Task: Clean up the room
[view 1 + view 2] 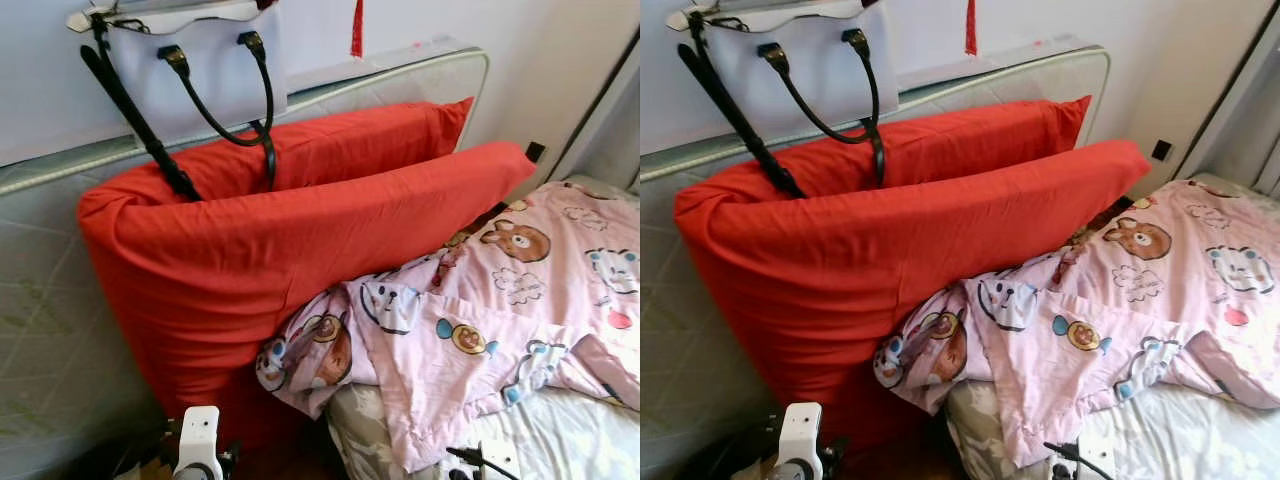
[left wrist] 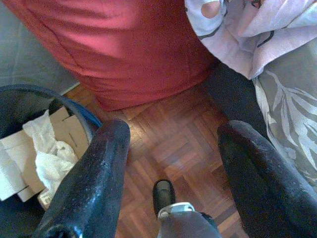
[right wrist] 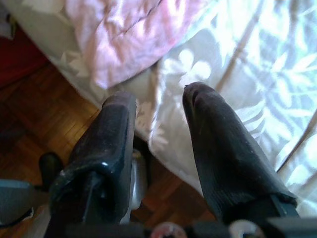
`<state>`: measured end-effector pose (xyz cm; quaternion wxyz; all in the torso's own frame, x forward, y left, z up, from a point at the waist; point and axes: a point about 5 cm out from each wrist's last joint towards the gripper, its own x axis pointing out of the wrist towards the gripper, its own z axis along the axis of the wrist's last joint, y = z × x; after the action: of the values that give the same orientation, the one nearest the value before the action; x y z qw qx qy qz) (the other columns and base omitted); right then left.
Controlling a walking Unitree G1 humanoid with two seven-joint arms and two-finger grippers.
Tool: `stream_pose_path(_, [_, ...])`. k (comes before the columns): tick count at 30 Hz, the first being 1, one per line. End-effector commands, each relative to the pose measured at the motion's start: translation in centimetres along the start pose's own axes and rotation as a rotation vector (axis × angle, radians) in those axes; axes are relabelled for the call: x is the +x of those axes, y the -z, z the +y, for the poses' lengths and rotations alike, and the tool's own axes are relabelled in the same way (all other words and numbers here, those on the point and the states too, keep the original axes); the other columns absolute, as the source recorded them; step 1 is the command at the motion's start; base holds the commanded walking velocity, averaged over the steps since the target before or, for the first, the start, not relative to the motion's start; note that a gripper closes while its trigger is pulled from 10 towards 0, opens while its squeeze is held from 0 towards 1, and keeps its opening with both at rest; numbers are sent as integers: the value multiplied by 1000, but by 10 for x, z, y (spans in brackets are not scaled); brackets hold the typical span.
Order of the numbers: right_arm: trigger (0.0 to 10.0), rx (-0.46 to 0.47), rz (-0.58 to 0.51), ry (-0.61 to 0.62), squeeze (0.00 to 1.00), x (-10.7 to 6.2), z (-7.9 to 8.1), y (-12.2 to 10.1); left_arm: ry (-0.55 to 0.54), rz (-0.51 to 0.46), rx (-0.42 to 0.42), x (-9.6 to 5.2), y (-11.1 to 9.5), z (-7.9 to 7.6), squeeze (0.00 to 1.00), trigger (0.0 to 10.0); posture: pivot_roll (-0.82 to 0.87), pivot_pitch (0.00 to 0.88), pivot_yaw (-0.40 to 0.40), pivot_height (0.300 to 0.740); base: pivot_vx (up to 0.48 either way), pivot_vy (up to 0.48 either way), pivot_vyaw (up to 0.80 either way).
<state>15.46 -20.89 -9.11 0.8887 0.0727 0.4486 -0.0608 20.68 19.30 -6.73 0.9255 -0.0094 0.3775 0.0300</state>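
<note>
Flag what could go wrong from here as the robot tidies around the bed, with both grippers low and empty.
1. The white handbag is above and behind the red cushion with its black straps draped over it; shifting the cushion could pull the bag down.
2. The pink quilt hangs over the bed edge against the cushion, so pulling either may drag the other.
3. The open left gripper hangs beside a bin of paper and cardboard; a careless swing could knock it.

Your left gripper [image 2: 173, 144] hangs low with its two black fingers [image 2: 91, 183] spread wide and nothing between them. Your right gripper [image 3: 161, 106] also points down, its fingers [image 3: 223, 148] parted by a narrower gap and empty. Both arms sit low, only their tops peeking into your head view.
</note>
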Motion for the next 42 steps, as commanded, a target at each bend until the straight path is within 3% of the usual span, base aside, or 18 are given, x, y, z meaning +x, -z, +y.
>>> stream_pose_path(1, [10000,14,0,10,0,0,-2,0,5,13,-14,0,2,-1,0,10000,-56,0,-22,740,0,480,0])
stream_pose_path(11, [10000,18,1,12,0,-1,-2,1,4,25,-8,-1,6,0,0,10000,-54,0,-19,740,0,480,0])
stream_pose_path(42, [10000,25,3,18,0,-1,-3,2,30,12,9,-1,4,-5,0,10000,-52,0,-21,740,0,0,0])
